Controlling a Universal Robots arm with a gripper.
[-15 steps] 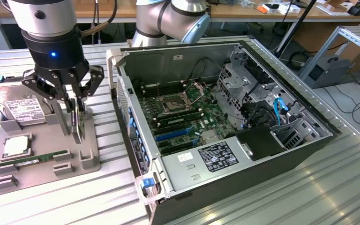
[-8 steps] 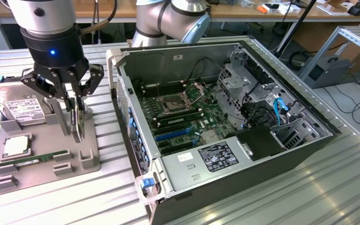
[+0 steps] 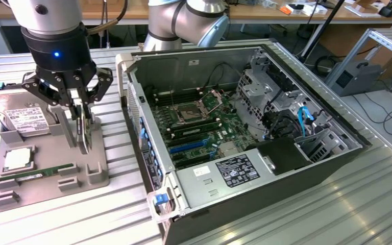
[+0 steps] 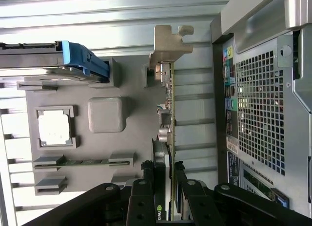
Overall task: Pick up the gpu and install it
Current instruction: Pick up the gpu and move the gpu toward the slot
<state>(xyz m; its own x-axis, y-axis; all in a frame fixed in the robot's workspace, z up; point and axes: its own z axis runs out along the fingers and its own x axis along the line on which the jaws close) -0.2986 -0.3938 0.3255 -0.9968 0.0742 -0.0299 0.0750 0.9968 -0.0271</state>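
Note:
The gpu (image 3: 84, 133) is a thin card standing on edge, upright over the grey holder tray (image 3: 46, 196) at the exterior view's left. My gripper (image 3: 80, 111) comes down on it from above, with its black fingers (image 3: 73, 104) pressed on both faces. In the wrist view the gpu (image 4: 170, 109) shows edge-on, its silvery bracket (image 4: 170, 41) at the far end. There my gripper (image 4: 164, 171) is shut on the card's near end. Whether the card's lower edge still touches the tray I cannot tell.
The tray also holds a hard drive (image 3: 26, 120), a square processor (image 3: 18, 159) and a green RAM stick (image 3: 36, 175). An open computer case (image 3: 305, 168) lies at the exterior view's right, its motherboard (image 3: 196, 122) and blue slot (image 3: 189, 148) exposed. Ribbed metal table (image 3: 332, 214) surrounds both.

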